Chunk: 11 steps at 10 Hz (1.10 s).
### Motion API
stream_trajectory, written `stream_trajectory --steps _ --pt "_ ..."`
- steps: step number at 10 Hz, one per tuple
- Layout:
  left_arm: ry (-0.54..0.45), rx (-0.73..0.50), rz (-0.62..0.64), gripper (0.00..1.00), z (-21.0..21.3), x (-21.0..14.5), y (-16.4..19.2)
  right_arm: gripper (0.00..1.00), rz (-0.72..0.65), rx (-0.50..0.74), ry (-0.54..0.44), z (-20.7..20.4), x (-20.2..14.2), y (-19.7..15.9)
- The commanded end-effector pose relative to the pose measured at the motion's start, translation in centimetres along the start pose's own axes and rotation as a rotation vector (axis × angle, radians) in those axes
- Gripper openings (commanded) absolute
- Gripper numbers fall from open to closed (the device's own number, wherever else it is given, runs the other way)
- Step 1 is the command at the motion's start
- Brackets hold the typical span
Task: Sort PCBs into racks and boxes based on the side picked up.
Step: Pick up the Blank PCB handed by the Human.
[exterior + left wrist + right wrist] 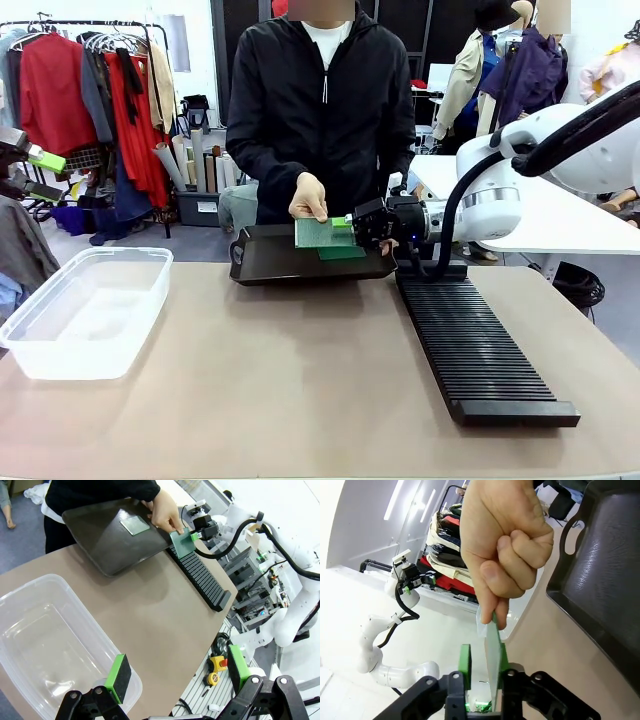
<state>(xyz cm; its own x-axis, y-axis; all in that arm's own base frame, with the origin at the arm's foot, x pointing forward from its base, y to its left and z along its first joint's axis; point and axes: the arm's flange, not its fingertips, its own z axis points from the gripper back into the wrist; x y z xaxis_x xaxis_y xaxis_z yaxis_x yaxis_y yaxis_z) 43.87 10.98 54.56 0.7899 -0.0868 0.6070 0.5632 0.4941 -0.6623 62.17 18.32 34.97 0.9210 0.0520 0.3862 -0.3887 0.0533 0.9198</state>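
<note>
- PCB (pixel 492 650): held on edge by the person's hand (pixel 505 545), just above the dark tray (pixel 270 262). Their fingertips pinch one edge.
- Right gripper (pixel 484 662): at the board's free edge, fingers (pixel 465 665) one on each side. One pad sits against the board or nearly so, with a sliver of daylight at the other. From your wrist view this is not a firm pinch yet.
- Left gripper (pixel 178 672): fingers spread wide, holding nothing, above the box (pixel 70 362).

Handling, as a judgement:
- The board looks thin, light and stiff.
- Its faces look smooth, so a corner-only grip may let it pivot.
- Take it flat across both faces, well in from the edge and clear of the person's fingertips.

Room:
- The rack (pixel 480 350) starts just beside the tray on your right.
- The box stands well apart at the desk's left.
- A second PCB (pixel 342 253) lies flat in the tray beneath the held one.
- There is bare desk (pixel 300 380) between box and rack.
- Mind the tray rim and the hand.
</note>
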Motion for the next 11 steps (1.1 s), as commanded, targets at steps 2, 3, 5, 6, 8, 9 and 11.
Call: stream_trajectory --steps 2,3,5,6,8,9,11 --pt "-0.004 -0.007 -0.001 1.0 0.05 0.0 -0.17 0.0 -0.032 -0.01 -0.028 -0.04 0.16 -0.24" --pt "-0.004 -0.007 -0.001 1.0 0.05 0.0 -0.17 0.0 -0.037 -0.01 -0.022 -0.07 0.15 -0.27" --pt "-0.004 -0.007 -0.001 1.0 0.05 0.0 -0.17 0.0 -0.047 0.006 -0.003 -0.14 0.05 -0.25" --pt "-0.004 -0.007 -0.001 1.0 0.05 0.0 -0.17 0.0 -0.014 -0.009 -0.006 0.18 -0.07 -0.44" --pt "-0.004 -0.007 -0.001 1.0 0.05 0.0 -0.17 0.0 -0.014 -0.009 -0.006 0.18 -0.07 -0.44" --pt "-0.004 -0.007 -0.001 1.0 0.05 0.0 -0.17 0.0 -0.014 -0.009 -0.006 0.18 -0.07 -0.44" --pt "-0.004 -0.007 -0.001 1.0 0.05 0.0 -0.17 0.0 -0.014 -0.009 -0.006 0.18 -0.07 -0.44"
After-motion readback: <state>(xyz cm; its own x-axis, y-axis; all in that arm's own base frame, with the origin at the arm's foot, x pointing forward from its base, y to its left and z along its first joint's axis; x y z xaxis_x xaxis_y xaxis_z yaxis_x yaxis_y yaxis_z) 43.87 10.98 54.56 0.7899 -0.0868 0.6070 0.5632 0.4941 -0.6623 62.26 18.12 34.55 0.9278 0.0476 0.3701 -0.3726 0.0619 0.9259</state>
